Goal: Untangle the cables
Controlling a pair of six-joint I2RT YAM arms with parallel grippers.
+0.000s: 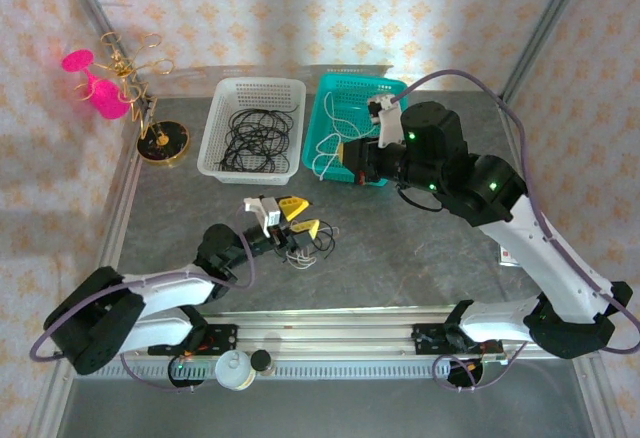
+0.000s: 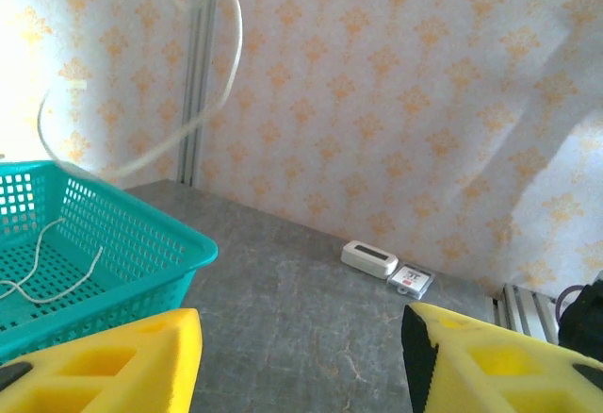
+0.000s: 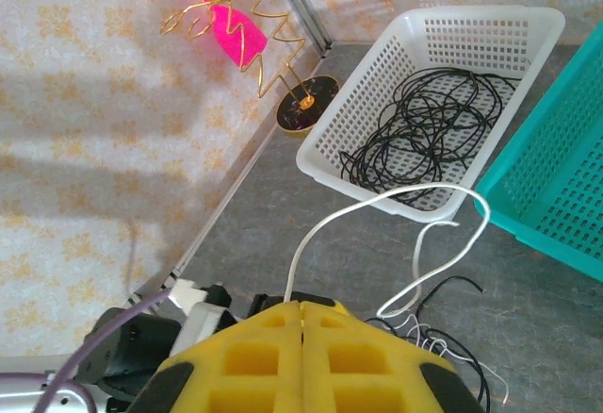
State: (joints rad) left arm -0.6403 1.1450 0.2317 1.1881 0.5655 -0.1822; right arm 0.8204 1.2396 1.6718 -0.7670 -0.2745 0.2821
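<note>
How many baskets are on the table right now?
2. The white basket sits at the back centre with black cables inside; the teal basket is beside it on its right.

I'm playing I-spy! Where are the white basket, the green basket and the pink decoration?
white basket (image 1: 214,128): top external view, on its left wall.
green basket (image 2: 118,253): left wrist view, on its near wall.
pink decoration (image 3: 234,36): right wrist view, on its pink body.

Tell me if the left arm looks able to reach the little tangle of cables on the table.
Probably yes. The left gripper sits right beside the tangle, open, with nothing between them. A white cable looping near it is clamped in the shut right gripper, which might tug.
</note>
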